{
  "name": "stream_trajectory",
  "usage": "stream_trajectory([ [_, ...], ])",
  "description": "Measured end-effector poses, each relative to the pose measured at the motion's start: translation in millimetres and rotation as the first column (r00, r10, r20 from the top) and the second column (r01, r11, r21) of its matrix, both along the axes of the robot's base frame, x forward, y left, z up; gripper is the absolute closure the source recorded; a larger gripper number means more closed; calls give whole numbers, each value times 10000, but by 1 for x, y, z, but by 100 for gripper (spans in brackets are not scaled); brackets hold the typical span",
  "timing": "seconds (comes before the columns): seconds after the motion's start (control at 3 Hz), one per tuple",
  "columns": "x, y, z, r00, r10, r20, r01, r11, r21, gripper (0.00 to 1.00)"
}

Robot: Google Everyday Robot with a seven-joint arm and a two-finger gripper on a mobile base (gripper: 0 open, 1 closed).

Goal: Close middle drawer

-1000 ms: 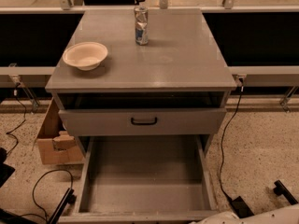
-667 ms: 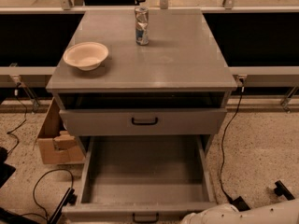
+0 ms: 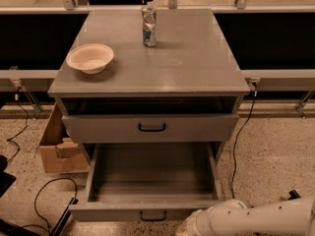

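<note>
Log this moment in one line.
middle drawer: wide open, empty | gripper: frame's bottom edge, beside drawer front | arm: low right | status: not closed

Dim, warm overhead light. Soft glare on cabinet top [image 3: 192, 58] nr can [image 3: 149, 26]; bowl [image 3: 90, 58] throws a small shadow. Slot [image 3: 147, 105] under top is dark, middle drawer [image 3: 152, 173] interior shaded. White arm [image 3: 256, 219] bright, btm right; gripper partly in frame.

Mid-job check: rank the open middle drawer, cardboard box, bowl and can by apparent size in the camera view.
1. middle drawer
2. cardboard box, partly hidden
3. bowl
4. can
The gripper is partly in view; its arm enters bottom right.
</note>
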State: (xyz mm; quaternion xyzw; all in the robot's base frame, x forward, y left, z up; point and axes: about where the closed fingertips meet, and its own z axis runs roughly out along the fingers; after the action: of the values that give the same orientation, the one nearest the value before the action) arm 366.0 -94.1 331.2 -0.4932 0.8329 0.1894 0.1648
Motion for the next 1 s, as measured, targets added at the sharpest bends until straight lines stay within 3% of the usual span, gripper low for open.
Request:
stream_trajectory([
  [0.33, 38, 1, 13, 9986, 137, 518, -126, 9997, -202, 100],
  [0.67, 44, 2, 11, 9981, 156, 597, -143, 9996, -230, 100],
  [1.0, 75, -10, 18, 9951, 152, 982, -106, 9988, -475, 100],
])
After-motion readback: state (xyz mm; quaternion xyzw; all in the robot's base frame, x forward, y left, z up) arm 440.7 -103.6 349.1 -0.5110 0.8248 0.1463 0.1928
